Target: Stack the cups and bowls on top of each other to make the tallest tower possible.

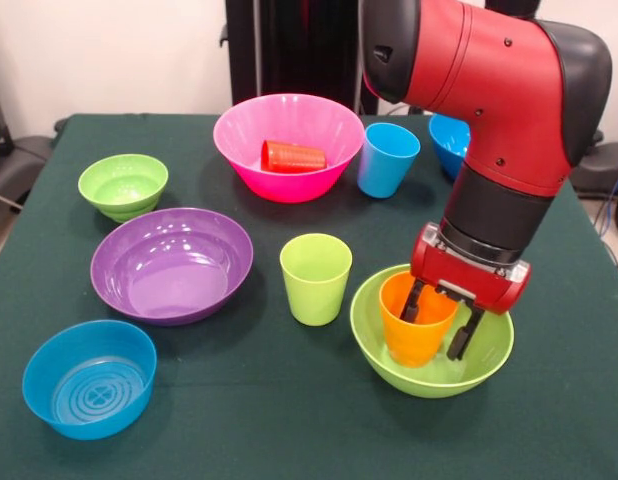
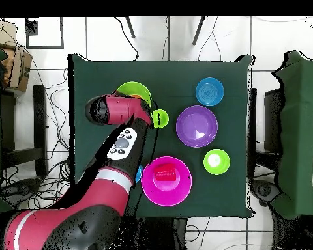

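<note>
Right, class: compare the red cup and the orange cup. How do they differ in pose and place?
The red cup lies on its side, while the orange cup stands upright. The red cup rests in the large pink bowl; the orange cup sits in the large lime green bowl. Nothing touches the red cup, but the hand straddles the orange cup's rim, one finger inside. Both are small, glossy, handleless tumblers.

No text, label, brand, number or sign can be read in either view. Small dark markings are seen on the arm's [image 2: 123, 144] pale panel from overhead, but they cannot be made out.
</note>
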Controlling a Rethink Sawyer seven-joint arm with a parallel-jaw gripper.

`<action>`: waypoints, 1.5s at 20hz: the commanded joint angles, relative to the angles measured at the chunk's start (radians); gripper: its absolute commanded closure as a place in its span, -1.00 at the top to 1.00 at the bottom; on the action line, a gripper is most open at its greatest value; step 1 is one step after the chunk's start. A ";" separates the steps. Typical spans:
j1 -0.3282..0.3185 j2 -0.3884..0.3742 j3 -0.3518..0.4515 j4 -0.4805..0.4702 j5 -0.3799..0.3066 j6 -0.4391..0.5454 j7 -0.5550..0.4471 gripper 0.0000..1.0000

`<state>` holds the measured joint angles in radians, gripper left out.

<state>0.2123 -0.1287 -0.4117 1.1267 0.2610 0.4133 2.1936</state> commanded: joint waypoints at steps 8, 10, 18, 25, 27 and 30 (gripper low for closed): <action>-0.026 0.005 0.157 -0.058 0.001 0.221 0.036 1.00; -0.024 0.005 0.156 -0.060 -0.001 0.224 0.040 1.00; -0.022 0.008 0.143 -0.096 -0.002 0.272 0.045 1.00; -0.018 0.003 0.132 -0.123 -0.003 0.325 0.049 1.00; -0.017 0.002 0.132 -0.125 -0.003 0.332 0.050 1.00; -0.018 -0.002 0.131 -0.129 -0.004 0.347 0.049 1.00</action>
<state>0.2009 -0.1263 -0.3979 1.0386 0.2614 0.6406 2.1936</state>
